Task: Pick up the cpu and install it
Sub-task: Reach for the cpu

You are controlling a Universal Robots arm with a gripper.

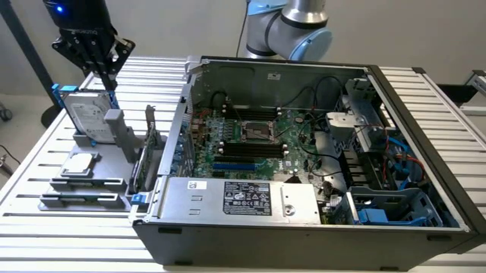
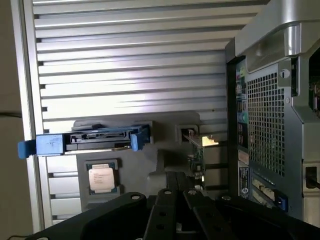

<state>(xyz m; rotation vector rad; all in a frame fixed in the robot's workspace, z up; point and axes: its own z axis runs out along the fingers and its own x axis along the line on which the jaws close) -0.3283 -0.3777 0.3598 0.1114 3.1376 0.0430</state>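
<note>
The cpu [image 1: 78, 164], a small flat square chip with a silvery top, lies in a recess of the grey holder [image 1: 85, 187] at the exterior view's left; the wrist view has the cpu [image 2: 102, 177] below the camera. My black gripper [image 1: 108, 79] hangs high at the back, over the upright hard drive [image 1: 87, 116], well above and behind the cpu. Its fingers [image 2: 167, 200] are shut together with nothing between them. The open computer case [image 1: 425, 227] lies to the exterior view's right, its motherboard socket [image 1: 254, 132] uncovered.
The hard drive with blue brackets [image 2: 85, 141] stands on edge in the holder, and an expansion card [image 1: 149, 151] stands upright between holder and case. The case's rear panel [image 2: 270, 115] rises beside the holder. A grey power supply box [image 1: 243, 198] sits at the case front. All rests on a slatted metal table [image 1: 45, 136].
</note>
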